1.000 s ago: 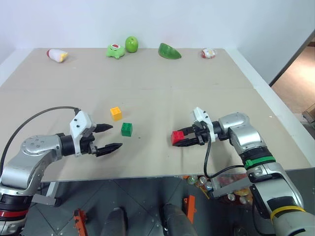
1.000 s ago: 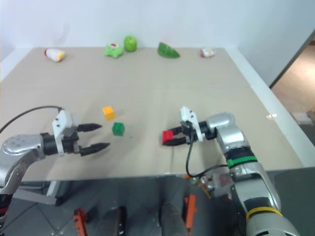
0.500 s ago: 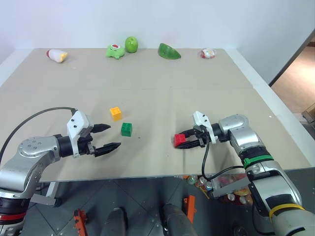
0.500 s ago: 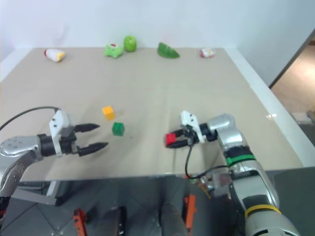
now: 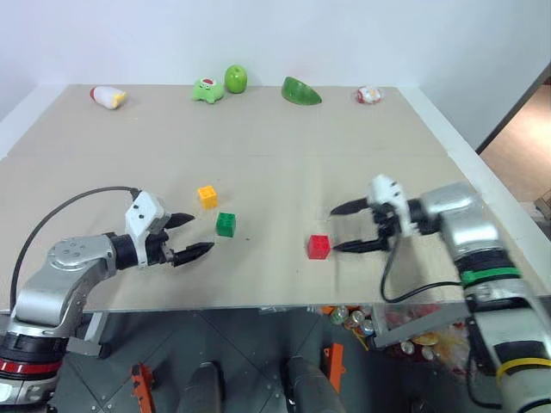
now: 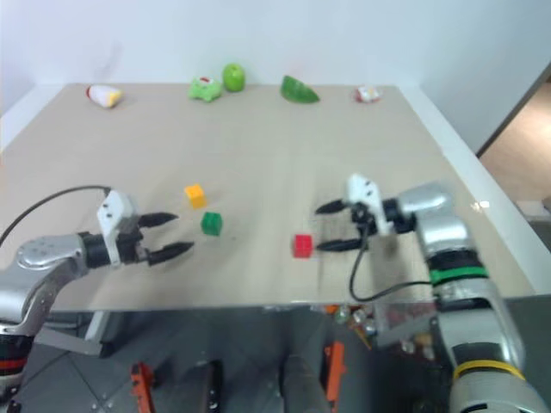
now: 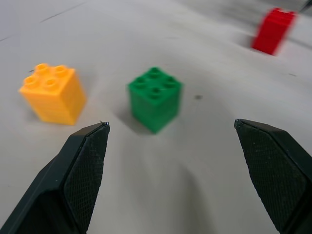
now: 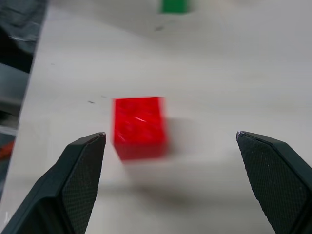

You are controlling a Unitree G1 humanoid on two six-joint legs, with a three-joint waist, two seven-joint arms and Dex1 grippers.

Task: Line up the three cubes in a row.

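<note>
1. The bench point(image 5: 258, 129) is a wide, pale beige board with a faint seam running across it, parallel to the far edge. A plain white wall stands behind the far edge, and dark tiled floor shows below the near edge.
2. Along the far edge lies a row of toys: a white and red toy point(image 5: 107, 95) toward the far left corner, a green frog toy point(image 5: 206, 89) touching a round green apple toy point(image 5: 235, 78), a green wedge-shaped toy point(image 5: 300, 90) near the middle, and a small white and red toy point(image 5: 368, 94) toward the far right corner.
3. The yellow cube point(image 5: 207, 196) sits left of centre, toward the near edge, studs up.
4. The green cube point(image 5: 225, 224) stands just beside the yellow one, slightly nearer the near edge and to the right, a small gap between them.
5. The red cube point(image 5: 318, 246) rests alone on the bench, well to the right of the green cube and a little closer to the near edge.
6. The left end effector point(image 5: 188, 236) hovers low near the near edge, pointing toward the green cube, fingers spread wide and holding nothing; in the left wrist view the green cube point(image 7: 155, 98) and yellow cube point(image 7: 52, 92) lie ahead of its fingertips, untouched.
7. The right end effector point(image 5: 342, 227) is released, its two fingers far apart, just to the right of the red cube and clear of it; in the right wrist view the red cube point(image 8: 140, 126) lies on the bench between and beyond the fingers, touching neither.
</note>
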